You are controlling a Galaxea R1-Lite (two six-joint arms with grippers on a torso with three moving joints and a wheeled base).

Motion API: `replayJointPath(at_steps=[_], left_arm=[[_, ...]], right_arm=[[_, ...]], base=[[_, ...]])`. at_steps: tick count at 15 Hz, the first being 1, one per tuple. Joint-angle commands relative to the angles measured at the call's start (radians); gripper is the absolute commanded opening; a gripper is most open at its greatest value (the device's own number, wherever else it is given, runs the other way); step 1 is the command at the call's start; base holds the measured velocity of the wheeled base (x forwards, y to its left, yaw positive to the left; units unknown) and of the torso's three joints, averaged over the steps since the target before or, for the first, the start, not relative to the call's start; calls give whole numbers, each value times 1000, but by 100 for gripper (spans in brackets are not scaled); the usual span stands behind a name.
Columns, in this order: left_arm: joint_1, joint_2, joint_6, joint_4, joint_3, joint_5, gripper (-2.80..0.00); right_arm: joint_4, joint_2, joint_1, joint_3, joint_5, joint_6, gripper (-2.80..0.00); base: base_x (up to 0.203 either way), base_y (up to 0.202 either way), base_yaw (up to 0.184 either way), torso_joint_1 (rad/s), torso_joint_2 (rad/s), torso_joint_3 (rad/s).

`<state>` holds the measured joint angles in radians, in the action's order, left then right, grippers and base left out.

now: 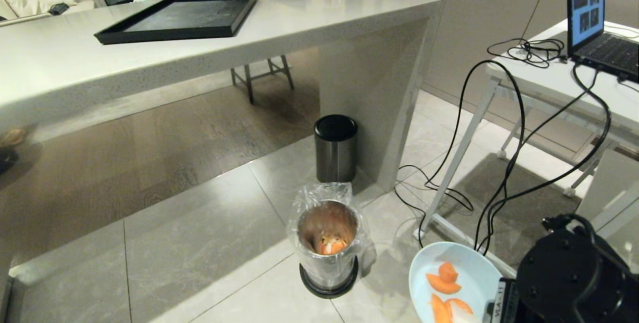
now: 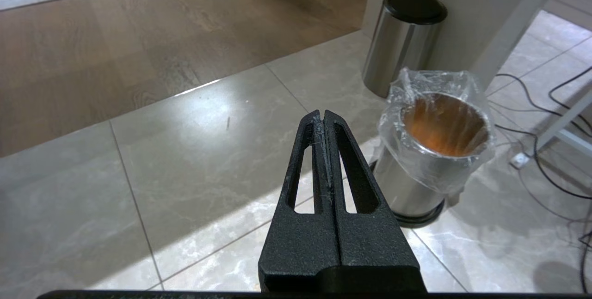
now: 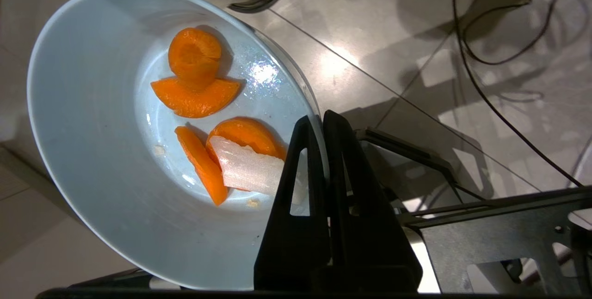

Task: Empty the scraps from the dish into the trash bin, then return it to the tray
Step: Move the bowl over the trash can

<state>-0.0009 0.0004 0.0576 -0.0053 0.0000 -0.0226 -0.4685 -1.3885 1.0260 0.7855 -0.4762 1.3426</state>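
The pale blue dish (image 1: 467, 268) hangs low at the bottom right of the head view, tilted, to the right of the trash bin (image 1: 328, 243). My right gripper (image 3: 319, 116) is shut on the dish (image 3: 106, 118), pinching its rim. Orange scraps (image 3: 196, 75) and a pale piece (image 3: 247, 167) lie inside the dish; more scraps (image 1: 332, 245) sit in the bin's bottom. The bin (image 2: 434, 151) stands on the tiled floor with a clear bag over its rim. The black tray (image 1: 182, 16) rests bare on the white counter. My left gripper (image 2: 323, 115) is shut and holds nothing, hanging left of the bin.
A steel bin with a black lid (image 1: 335, 148) stands just behind the trash bin beside the counter's leg. Black cables (image 1: 504, 173) trail over the floor to the right, under a white table with a laptop (image 1: 596, 18). A chair stands beyond the counter.
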Motion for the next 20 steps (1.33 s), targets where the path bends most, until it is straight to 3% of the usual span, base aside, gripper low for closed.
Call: replayJointPath(at_steps=[1, 13, 20], left_arm=[[1, 1, 1, -1, 0, 0, -280], [0, 1, 1, -1, 0, 0, -280], [-1, 1, 1, 1, 0, 0, -280]], right_arm=[[-4, 8, -1, -3, -2, 7, -280], [-1, 9, -1, -23, -1, -14, -280], [5, -14, -1, -15, -1, -17, -280]], base=[[0, 0, 0, 0, 0, 0], [0, 0, 0, 0, 0, 0], [0, 0, 0, 1, 3, -164]])
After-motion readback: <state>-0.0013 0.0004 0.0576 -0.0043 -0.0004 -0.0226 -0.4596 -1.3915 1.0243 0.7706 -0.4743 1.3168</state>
